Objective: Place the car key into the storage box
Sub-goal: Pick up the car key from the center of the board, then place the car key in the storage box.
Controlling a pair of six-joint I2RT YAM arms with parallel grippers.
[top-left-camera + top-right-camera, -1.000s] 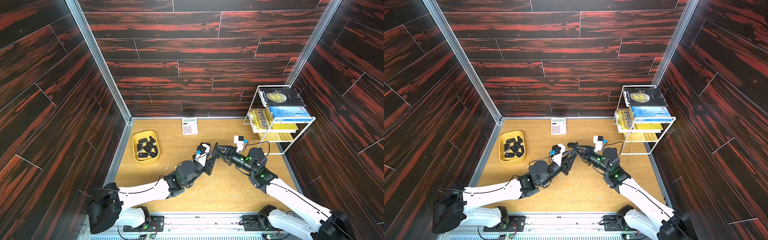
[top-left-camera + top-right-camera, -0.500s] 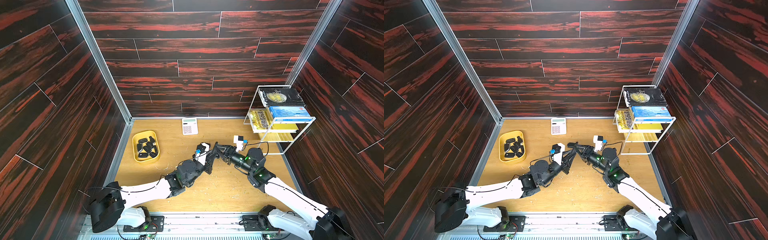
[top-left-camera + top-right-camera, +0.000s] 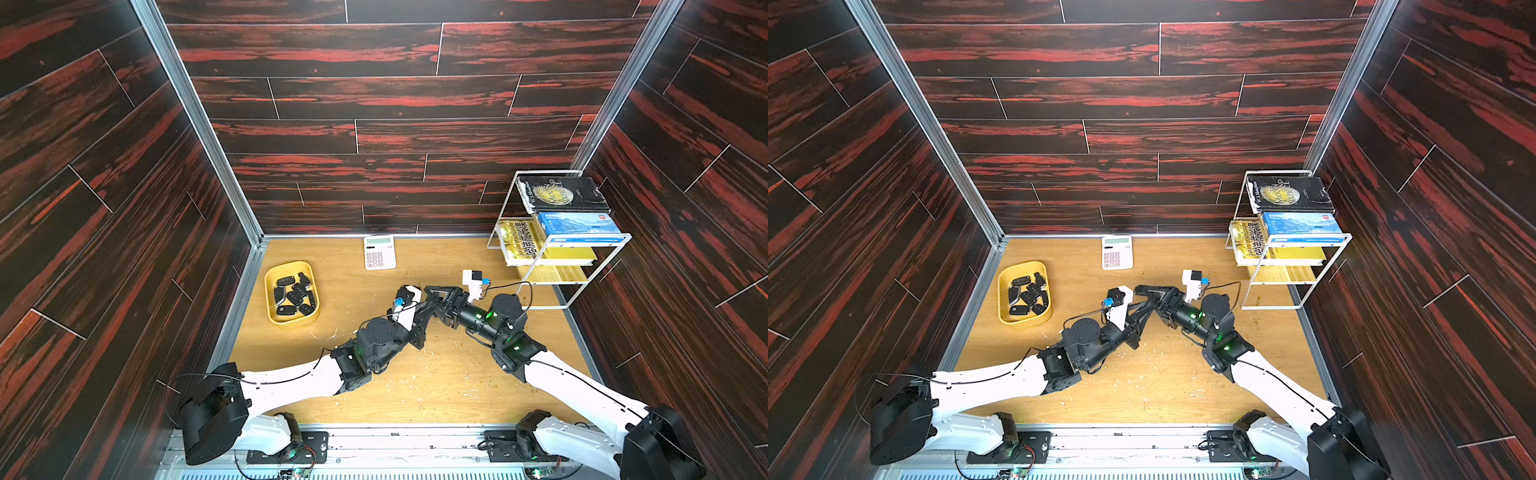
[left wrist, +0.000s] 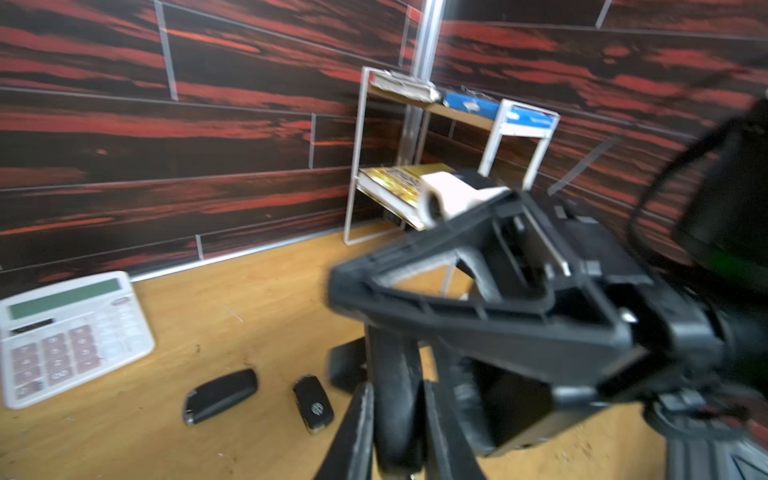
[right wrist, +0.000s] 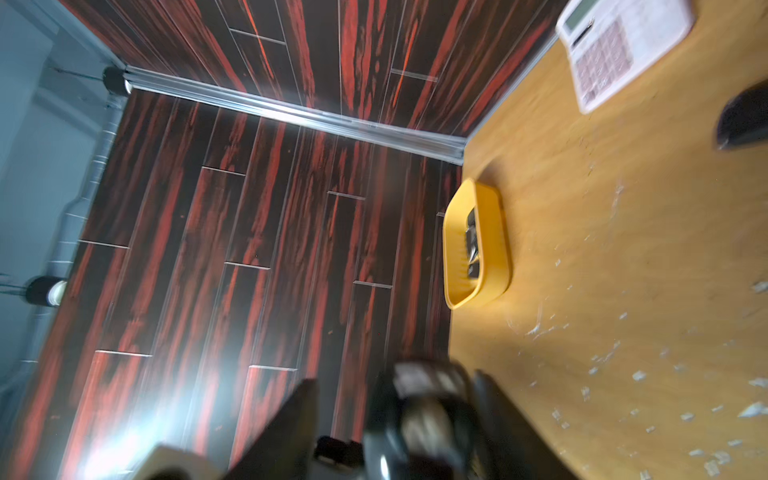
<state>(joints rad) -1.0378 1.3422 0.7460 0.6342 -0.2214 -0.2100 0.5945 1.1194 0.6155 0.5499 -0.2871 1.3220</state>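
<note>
Grippers meet mid-table. Left gripper [image 4: 397,374] is clamped on the upright black car key [image 4: 395,409]. Right gripper [image 3: 432,293] has its jaws spread, close by; contact unclear. Loose keys [image 4: 220,395] lie near. Yellow storage box [image 3: 293,321], well apart, holds several boxed keys [image 3: 293,297].
</note>
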